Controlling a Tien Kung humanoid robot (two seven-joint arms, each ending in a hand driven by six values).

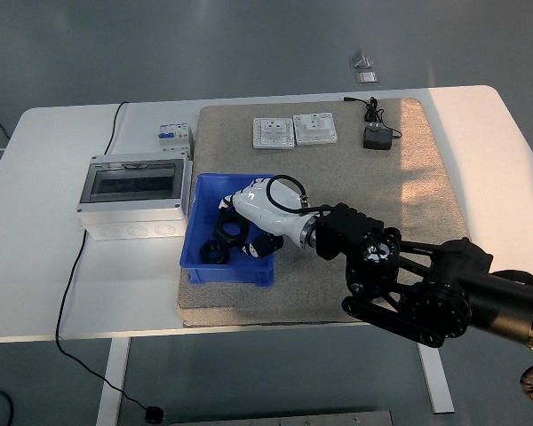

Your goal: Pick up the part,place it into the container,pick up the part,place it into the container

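A: What is seen at the left of the worktop (53,293)?

B: A grey box with a clear lid (131,196) is set there, with a small breaker (175,138) just behind it. A black cable (71,275) is run down over the near edge.

A: And beside it?

B: A blue bin (200,266) is placed on the left edge of a grey mat (409,195). One black ring-shaped part (215,253) is seen lying on the bin's floor, near the front left corner.

A: Where is the robot hand?

B: The right robot hand (249,222), white with black fingers, is reached into the bin from the right. A second black ring (232,230) is seen at its fingertips, low inside the bin, just beside the first. Whether the ring is gripped or already let go cannot be told, since the fingers are partly hidden by the hand itself.

A: What is found further right?

B: Two white wall sockets (295,131) are laid side by side at the mat's far edge, and a black plug adapter (377,137) with its cord is seen to their right. The black right arm (426,284) is stretched in from the lower right corner.
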